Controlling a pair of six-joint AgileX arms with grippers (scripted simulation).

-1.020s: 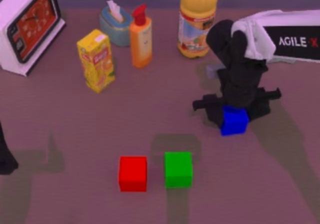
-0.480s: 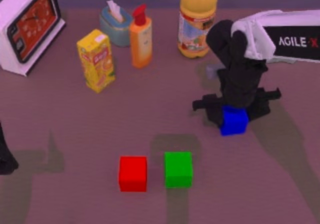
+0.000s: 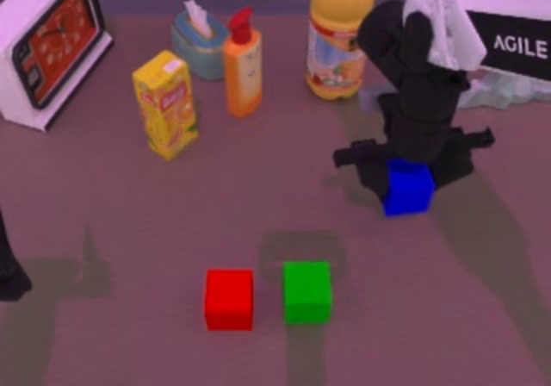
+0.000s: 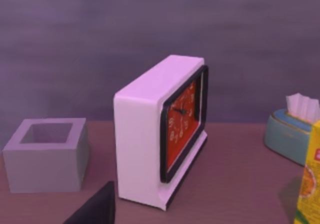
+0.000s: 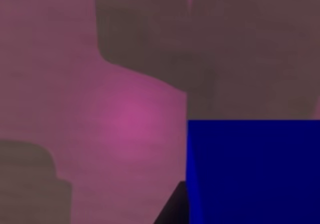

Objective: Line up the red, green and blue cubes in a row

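Note:
The red cube (image 3: 229, 299) and the green cube (image 3: 307, 291) sit side by side near the table's front, a small gap between them. The blue cube (image 3: 407, 188) is farther back and to the right, held between the black fingers of my right gripper (image 3: 407, 182), which is shut on it. It fills one corner of the right wrist view as the blue cube (image 5: 255, 174), with the table's surface well beyond it. My left gripper (image 3: 9, 270) is parked at the table's left edge.
Along the back stand a white clock with a red face (image 3: 52, 41), a yellow juice carton (image 3: 165, 103), a tissue box (image 3: 196, 41), an orange pump bottle (image 3: 243, 63) and a large juice bottle (image 3: 341, 33). A grey open box (image 4: 47, 156) stands beside the clock.
My right arm has shifted toward the back of the table with the blue cube in its grip. The red and green cubes and the left arm have not moved.

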